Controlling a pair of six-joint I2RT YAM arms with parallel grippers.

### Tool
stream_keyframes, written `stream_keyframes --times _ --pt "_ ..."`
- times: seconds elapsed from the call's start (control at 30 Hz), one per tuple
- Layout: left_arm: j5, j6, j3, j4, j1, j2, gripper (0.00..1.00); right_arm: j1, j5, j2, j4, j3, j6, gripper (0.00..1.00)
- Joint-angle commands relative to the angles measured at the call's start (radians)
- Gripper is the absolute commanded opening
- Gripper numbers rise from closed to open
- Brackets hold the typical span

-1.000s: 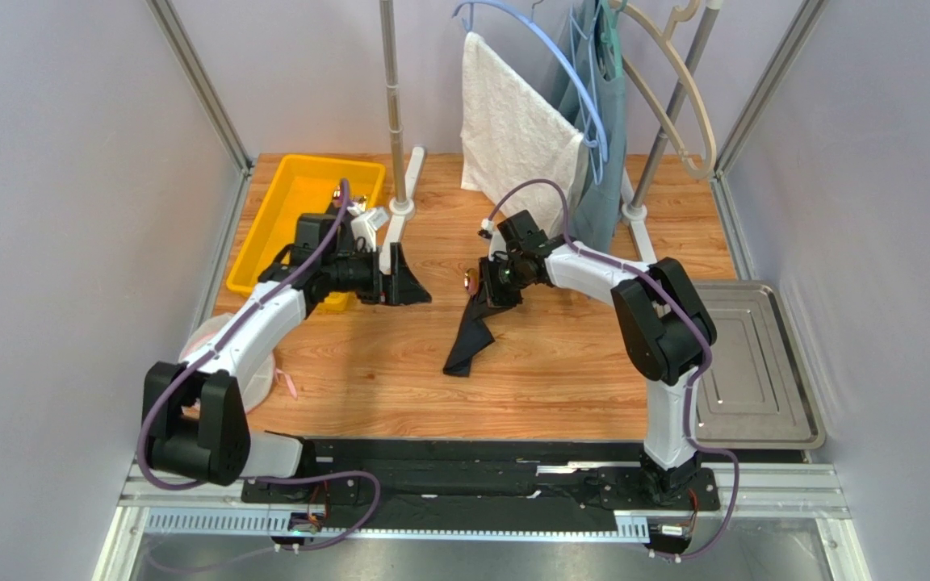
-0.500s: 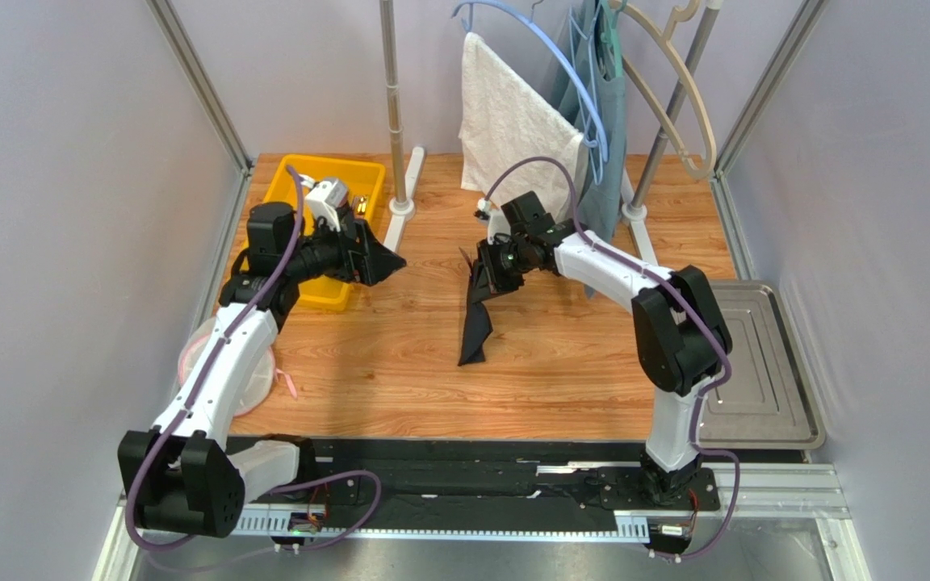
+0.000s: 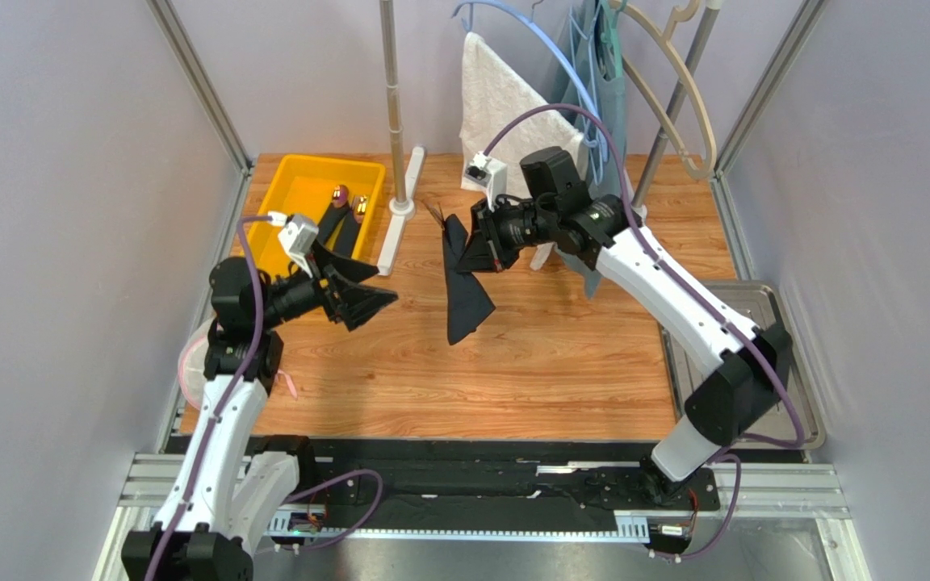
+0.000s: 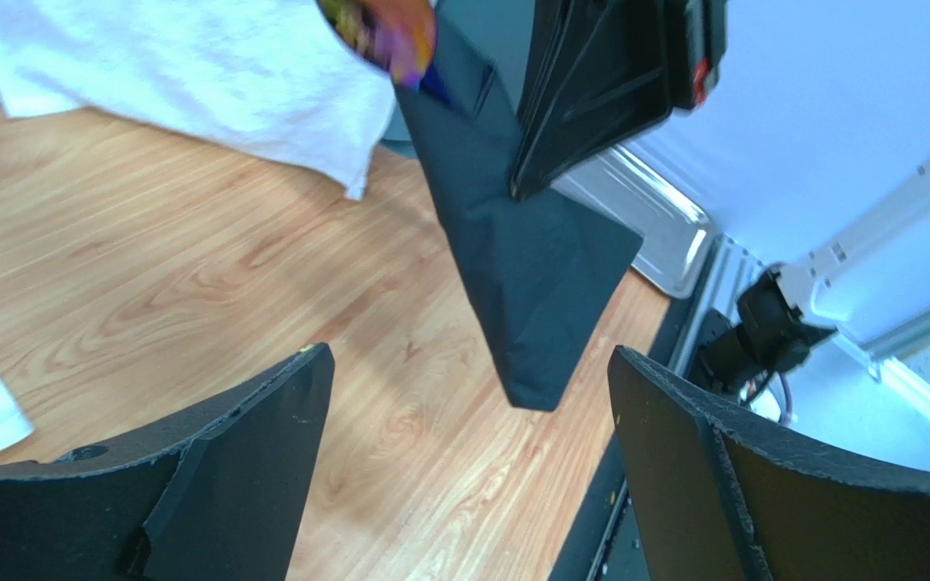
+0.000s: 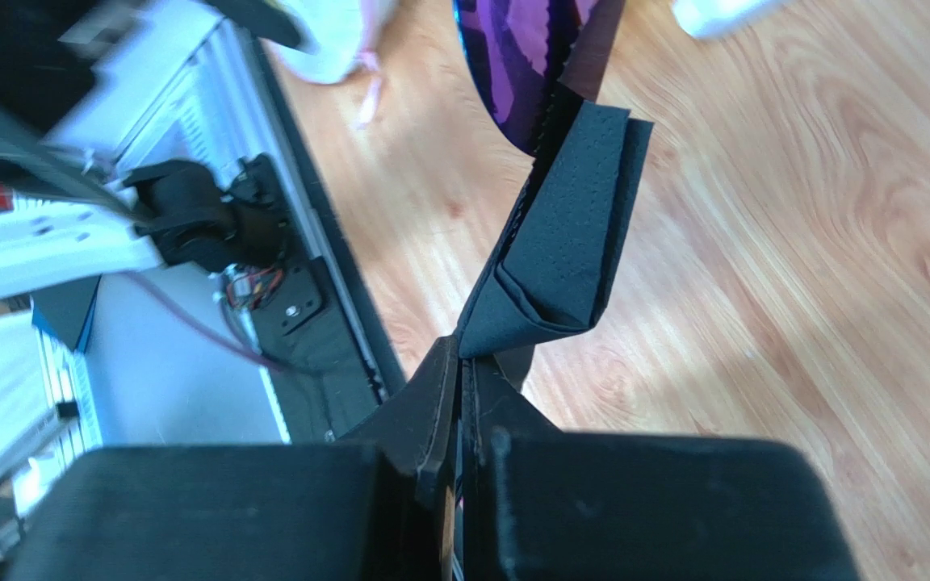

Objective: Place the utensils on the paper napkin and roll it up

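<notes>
Right gripper [image 3: 472, 247] raised paper napkin [image 3: 468, 299]; left gripper [image 3: 364, 298] retreated.

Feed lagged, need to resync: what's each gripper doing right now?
Left gripper: open, holding nothing.
Right gripper: closed on the black paper napkin, which hangs from it.

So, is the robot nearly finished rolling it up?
Not yet. The black napkin is only folded round a shiny purple utensil, and the right fingers pinch that bundle above the table. The left fingers hang open, empty. Probably left: roll it up and set it down.
</notes>
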Motion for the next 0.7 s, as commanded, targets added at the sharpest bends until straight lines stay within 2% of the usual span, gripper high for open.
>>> stream_keyframes --times 0.0,0.13,0.23,0.43,0.67 --pt "0.111 -0.039 -0.072 0.224 0.001 -0.105 0.93 0.046 -0.066 -0.15 -0.015 0.062 -0.098 0.0" --pt "0.182 -0.159 -0.105 0.376 -0.004 -0.13 0.94 0.132 -0.022 -0.225 -0.032 0.054 -0.164 0.0" --pt "0.199 -0.199 -0.102 0.438 -0.057 -0.143 0.94 0.181 0.013 -0.262 -0.032 0.054 -0.2 0.0" --pt "0.167 -0.193 -0.088 0.484 -0.2 -0.153 0.95 0.279 0.075 -0.305 -0.053 0.073 -0.286 0.0" --pt "0.138 -0.235 -0.085 0.505 -0.292 -0.13 0.91 0.385 0.159 -0.369 -0.047 0.05 -0.365 0.0"
